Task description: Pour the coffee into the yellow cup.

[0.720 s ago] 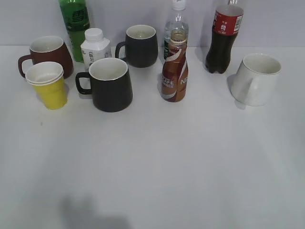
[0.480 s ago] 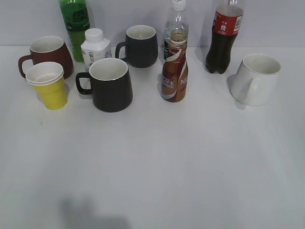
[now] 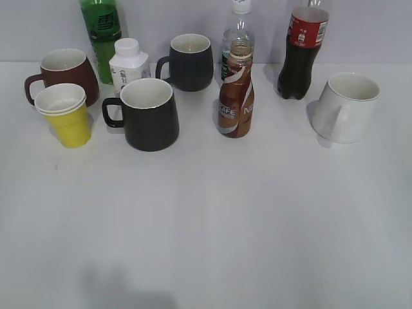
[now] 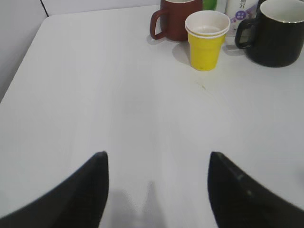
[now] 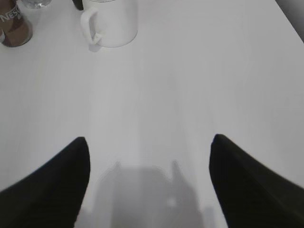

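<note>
The left gripper [image 4: 156, 190] has its fingers spread over bare surface [image 4: 95, 95], holding nothing; the yellow cup [image 4: 206, 40] stands well ahead of them and a little to the right, just beside a maroon mug [image 4: 175, 20] and near a black mug [image 4: 280, 33]. The right gripper [image 5: 149, 183] is likewise spread and empty, with the coffee bottle [image 5: 14, 28] far ahead to its left and a white mug [image 5: 114, 21] ahead. The likely risks: the light cup tips or gets nudged into its neighbours, or the uncapped bottle spills if tilted before it reaches the cup.
</note>
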